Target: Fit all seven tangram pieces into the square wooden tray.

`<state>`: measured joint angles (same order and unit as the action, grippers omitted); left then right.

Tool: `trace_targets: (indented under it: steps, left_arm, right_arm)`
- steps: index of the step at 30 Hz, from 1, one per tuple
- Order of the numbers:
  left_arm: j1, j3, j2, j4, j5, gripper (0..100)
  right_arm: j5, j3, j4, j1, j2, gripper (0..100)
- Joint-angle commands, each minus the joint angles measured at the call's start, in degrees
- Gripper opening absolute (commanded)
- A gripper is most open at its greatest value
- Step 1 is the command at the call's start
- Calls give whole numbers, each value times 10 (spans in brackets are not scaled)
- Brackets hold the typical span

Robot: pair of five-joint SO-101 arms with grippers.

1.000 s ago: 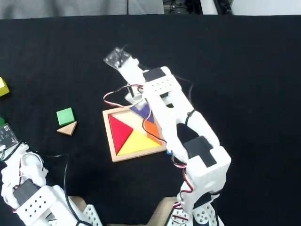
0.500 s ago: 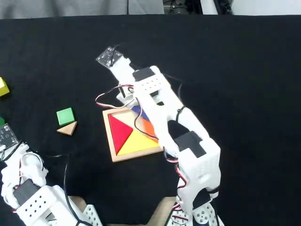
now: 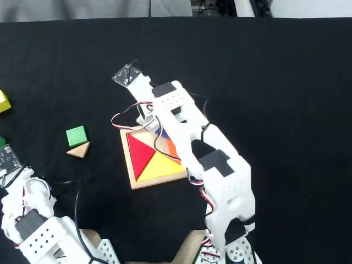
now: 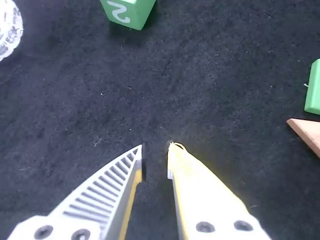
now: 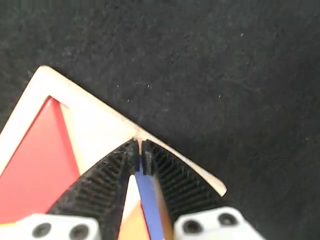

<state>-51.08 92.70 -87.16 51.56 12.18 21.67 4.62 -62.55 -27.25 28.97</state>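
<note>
Black worktop (image 3: 286,110) is seen under everything. The right arm (image 3: 220,176) is stretched over the tray, and the left arm (image 3: 27,225) is folded back at the near left corner.

The right claw (image 5: 139,150) is closed above the blue piece (image 5: 148,205), with nothing between the tips. The tips are held right at the far rim of the square wooden tray (image 3: 125,148); whether the rim is touched cannot be told.

The left claw (image 4: 155,147) is held low over bare worktop, fingers a narrow gap apart, nothing gripped.

Inside the tray, the red triangle (image 3: 138,153) is laid just beside the right claw, on the left arm's side. The yellow triangle (image 3: 159,166) is laid behind the right claw, against the tray's near rim and touching the red one. The orange piece (image 3: 172,148) is partly hidden under the right arm, just behind the claw.

The green square (image 3: 76,135) is left outside the tray, well apart from the right claw and ahead of the left claw, off to its right. The wood-coloured triangle (image 3: 80,150) is placed just beside the green square, on its near side.

A green block (image 4: 127,10) with a white mark is seen farther ahead of the left claw. A yellow block (image 3: 3,102) is seen at the worktop's left edge.
</note>
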Motion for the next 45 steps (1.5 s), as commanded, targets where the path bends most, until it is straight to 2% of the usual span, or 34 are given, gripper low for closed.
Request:
trace_targets:
  steps: [1, 10, 19, 33, 45]
  left_arm:
    - [5, -3, -5, -9, 4, 102]
    - [7, -3, -5, -9, 4, 102]
    - [7, -3, -5, -9, 4, 102]
    - [5, -2, -5, -9, 6, 102]
    - [7, 3, -5, -10, 6, 102]
  right_arm:
    - [0, 28, -13, -6, -32, 11]
    - [0, 5, -58, 18, -125, 11]
    - [1, -78, 0, -40, -128, 11]
    - [0, -152, 33, 35, -128, 11]
    - [-4, -151, 27, 35, -133, 11]
